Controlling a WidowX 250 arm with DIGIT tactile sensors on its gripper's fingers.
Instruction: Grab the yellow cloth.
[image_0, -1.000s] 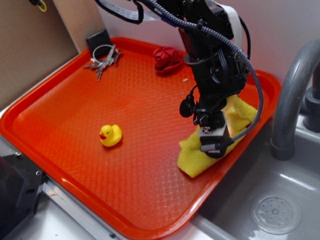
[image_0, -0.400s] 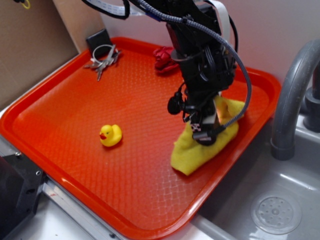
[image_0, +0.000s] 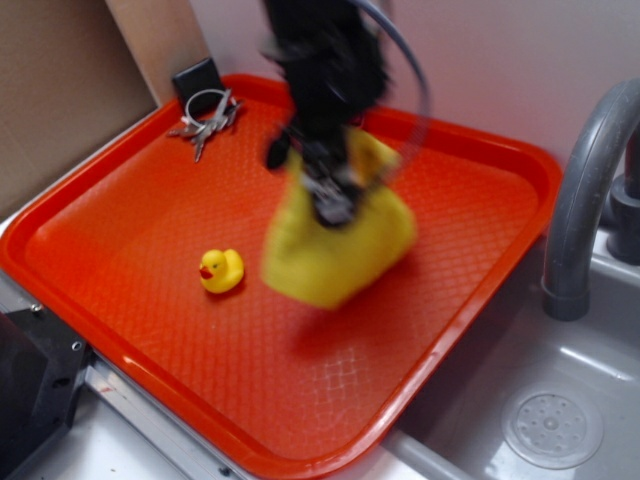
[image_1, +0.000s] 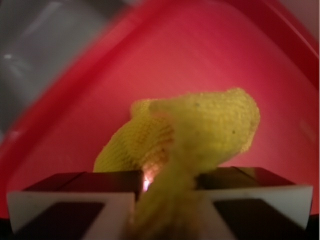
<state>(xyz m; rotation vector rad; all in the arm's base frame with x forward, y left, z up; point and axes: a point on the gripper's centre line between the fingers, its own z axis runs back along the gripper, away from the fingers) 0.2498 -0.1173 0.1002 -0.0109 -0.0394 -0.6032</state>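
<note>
The orange tray (image_0: 130, 240) fills most of the exterior view, and the yellow cloth (image_0: 335, 245) hangs at frame centre, seemingly lifted clear of it, though blur leaves that uncertain. The gripper (image_1: 165, 187) is clamped on a bunched fold of the cloth, jaws nearly together, fabric pinched between them at bottom centre of the wrist view. To finish well, I would keep the pinch firm and move slowly, steering clear of the rubber duck (image_0: 221, 270) at centre left.
</note>
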